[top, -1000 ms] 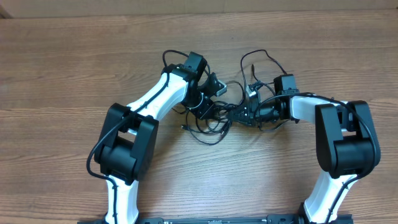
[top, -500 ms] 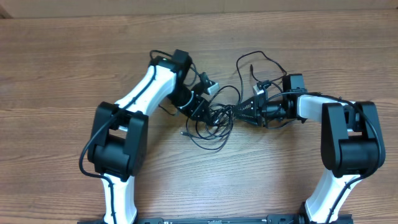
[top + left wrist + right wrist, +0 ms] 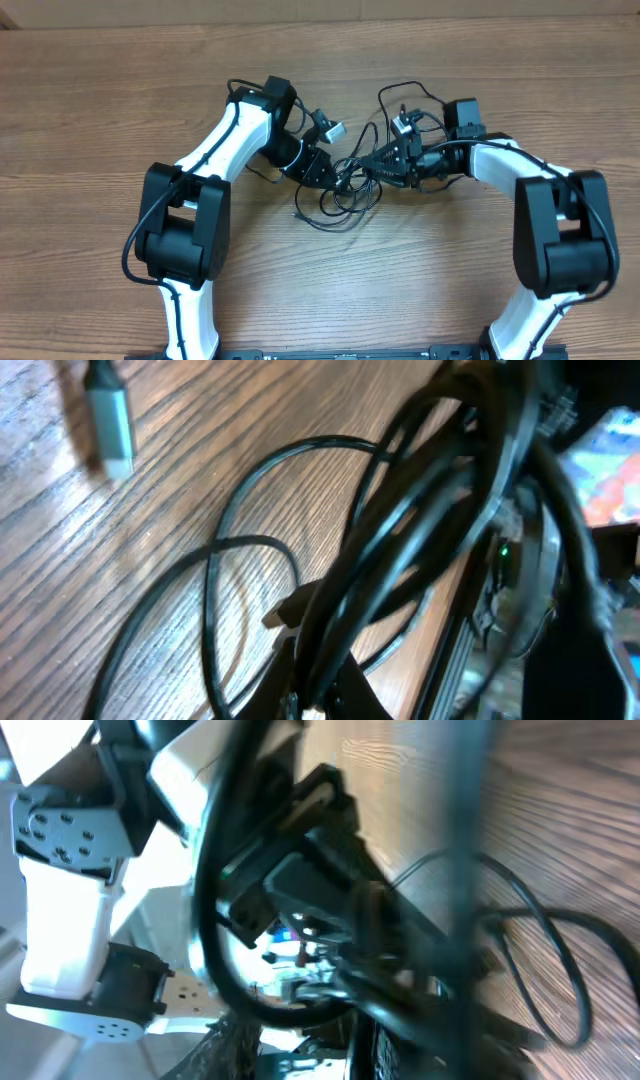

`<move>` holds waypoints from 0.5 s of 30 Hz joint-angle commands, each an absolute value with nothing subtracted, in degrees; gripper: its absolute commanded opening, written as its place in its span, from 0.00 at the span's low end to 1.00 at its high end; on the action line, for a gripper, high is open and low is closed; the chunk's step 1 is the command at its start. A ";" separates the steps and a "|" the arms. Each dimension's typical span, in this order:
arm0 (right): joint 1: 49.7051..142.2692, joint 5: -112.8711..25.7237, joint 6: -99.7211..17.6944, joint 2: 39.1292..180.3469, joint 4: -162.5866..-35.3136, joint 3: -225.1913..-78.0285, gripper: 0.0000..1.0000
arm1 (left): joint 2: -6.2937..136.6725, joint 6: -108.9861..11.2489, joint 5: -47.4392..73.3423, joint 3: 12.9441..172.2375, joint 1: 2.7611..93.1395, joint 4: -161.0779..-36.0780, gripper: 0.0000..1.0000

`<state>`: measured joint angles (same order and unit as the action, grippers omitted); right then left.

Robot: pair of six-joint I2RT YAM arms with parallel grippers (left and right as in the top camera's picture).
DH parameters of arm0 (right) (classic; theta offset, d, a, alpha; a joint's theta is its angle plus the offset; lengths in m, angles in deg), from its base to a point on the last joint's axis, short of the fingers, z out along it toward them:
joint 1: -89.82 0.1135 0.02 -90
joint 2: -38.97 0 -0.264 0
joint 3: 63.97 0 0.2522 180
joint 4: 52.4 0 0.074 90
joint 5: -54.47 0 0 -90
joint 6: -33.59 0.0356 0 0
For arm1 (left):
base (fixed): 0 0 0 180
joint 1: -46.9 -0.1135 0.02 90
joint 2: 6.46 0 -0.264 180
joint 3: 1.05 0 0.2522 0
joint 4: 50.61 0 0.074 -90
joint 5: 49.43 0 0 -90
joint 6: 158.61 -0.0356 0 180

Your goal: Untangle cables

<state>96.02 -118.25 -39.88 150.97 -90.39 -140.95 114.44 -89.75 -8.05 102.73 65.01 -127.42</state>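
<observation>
cables bunched between both grippers, knot not yet open

the cables (image 3: 345,190) lie near the middle of the table (image 3: 100,110), a dark snarl of thin black cord directly between the two tools. loose loops spill from it toward the robot's side, and one free end with a small plug (image 3: 297,213) lies on the wood to its left. another loop arcs away on the far side, above the right gripper.

handling, as judged: light, limp cord with no stiffness, prone to snagging at crossings. the plugs are the hard points likely to catch in a loop. best hold is on a single strand just beside the knot or just behind a plug, not on the whole bundle.

orientation: the tangle's long axis runs left to right, gripper to gripper. in the left wrist view several strands (image 3: 420,530) run together diagonally, and a grey plug (image 3: 110,420) lies apart on the wood, pointing roughly across the grain.

left gripper (image 3: 328,175): strands converge at its fingers, so it appears clamped on the cables. right gripper (image 3: 368,172): at the knot's right edge; its wrist view is blurred and whether it grips cannot be told.
</observation>
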 commanded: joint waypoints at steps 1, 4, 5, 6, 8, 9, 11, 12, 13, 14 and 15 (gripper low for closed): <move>97.03 -114.97 -39.66 146.64 -90.37 -142.77 0.34 | 114.36 -84.92 -10.06 103.96 64.57 -127.37 0.04; 97.00 -113.24 -38.67 146.51 -90.26 -142.77 0.34 | 114.36 -82.50 -10.15 103.96 63.65 -127.79 0.04; 97.00 -112.91 -38.59 146.51 -90.26 -142.77 0.33 | 114.36 -81.73 -10.37 103.96 63.30 -128.03 0.04; 97.00 -112.85 -38.61 146.51 -90.26 -142.77 0.33 | 114.36 -81.34 -10.79 103.96 62.93 -128.31 0.04; 97.00 -112.89 -38.98 146.51 -90.28 -142.75 0.32 | 114.36 -81.47 -12.49 103.96 62.04 -129.14 0.04; 97.00 -112.89 -40.03 146.51 -90.33 -142.75 0.32 | 114.36 -81.53 -13.32 103.93 61.58 -129.39 0.04; 97.00 -112.81 -41.73 146.51 -90.31 -142.75 0.33 | 114.36 -82.78 -15.46 103.96 60.66 -130.19 0.04; 97.00 -112.50 -41.87 146.51 -90.31 -142.75 0.33 | 114.36 -83.81 -16.62 103.96 60.22 -130.65 0.04; 97.00 -112.54 -41.87 146.51 -89.91 -142.75 0.33 | 114.36 -84.79 -17.71 103.96 59.72 -131.24 0.04; 96.85 -112.76 -41.82 146.51 -89.19 -142.75 0.35 | 114.36 -85.53 -18.50 103.96 59.28 -131.77 0.04; 96.63 -114.18 -41.36 146.51 -87.86 -142.75 0.37 | 114.36 -86.06 -19.13 103.93 58.93 -132.14 0.04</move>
<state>96.72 -112.61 -40.38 148.35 -89.76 -141.50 114.44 -83.72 -13.67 102.89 60.24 -131.31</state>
